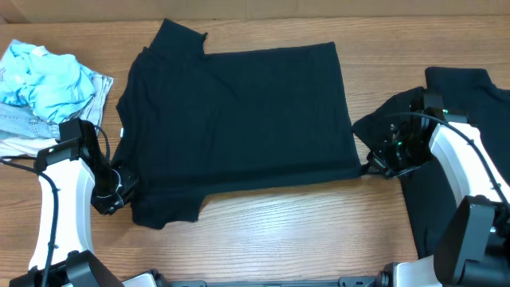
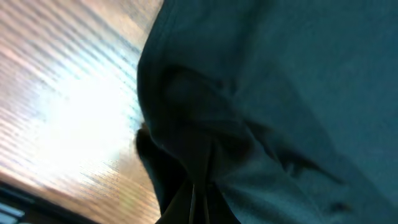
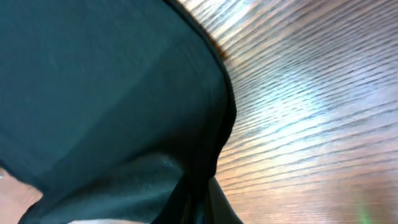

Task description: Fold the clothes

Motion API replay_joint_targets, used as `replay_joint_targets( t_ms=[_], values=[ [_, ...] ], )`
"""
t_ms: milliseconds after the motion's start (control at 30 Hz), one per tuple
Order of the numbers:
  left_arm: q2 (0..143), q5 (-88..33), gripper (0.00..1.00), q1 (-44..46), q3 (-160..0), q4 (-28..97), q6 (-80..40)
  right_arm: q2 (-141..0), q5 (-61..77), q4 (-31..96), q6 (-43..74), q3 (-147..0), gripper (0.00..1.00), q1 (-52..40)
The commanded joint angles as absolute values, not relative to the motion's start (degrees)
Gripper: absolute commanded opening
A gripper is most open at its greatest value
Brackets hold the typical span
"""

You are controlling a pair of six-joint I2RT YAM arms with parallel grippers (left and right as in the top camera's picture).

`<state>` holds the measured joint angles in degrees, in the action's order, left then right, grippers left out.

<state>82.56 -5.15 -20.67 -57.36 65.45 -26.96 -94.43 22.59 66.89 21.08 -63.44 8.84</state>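
Two black T-shirts on table [image 1: 279,239]: spread T-shirt [image 1: 239,119], second T-shirt [image 1: 470,88]. Left jaws, right jaws closed, seemingly gripping spread T-shirt's edges.

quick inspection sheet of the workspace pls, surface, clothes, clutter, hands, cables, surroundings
surface: wooden table, bare wood in front of the shirt
job's things: black T-shirt spread flat in the middle, its lower-left sleeve rumpled; second black garment at the right, partly under the right arm
clutter: light blue clothes pile at the far left, apart from the shirt
hands: left hand shut on the T-shirt's lower-left edge; right hand shut on its lower-right corner
cables: black cable runs down the left arm, another loops over the right arm; neither lies on the shirt
surroundings: nothing seen
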Motion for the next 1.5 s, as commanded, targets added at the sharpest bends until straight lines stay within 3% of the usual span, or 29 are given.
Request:
replay_joint_targets(
  t_ms=[0, 733, 1067, 1200, 1467],
  values=[
    [82.43, -4.62, 0.04, -20.62, -58.35, 62.54, -26.09, -93.23, 24.71, 64.62, 20.51, -64.4, 0.04, 8.64],
    [82.43, -4.84, 0.04, -13.96, -58.3, 42.15, -17.52, -93.34, 24.08, 53.25, 24.25, -64.36, 0.04, 8.64],
    [82.94, -0.01, 0.04, -13.8, -58.3, 39.33, -17.3, -93.34, 24.1, 49.71, 25.78, -64.36, 0.06, 8.64],
    [83.53, -0.03, 0.04, -13.8, -58.28, 39.22, -17.32, -93.34, 24.12, 49.34, 25.76, -64.36, 0.11, 8.62],
    [87.33, -1.43, 0.04, -13.8, -58.28, 37.56, -17.32, -93.43, 24.1, 46.26, 26.06, -64.36, 0.04, 8.62]
  ],
)
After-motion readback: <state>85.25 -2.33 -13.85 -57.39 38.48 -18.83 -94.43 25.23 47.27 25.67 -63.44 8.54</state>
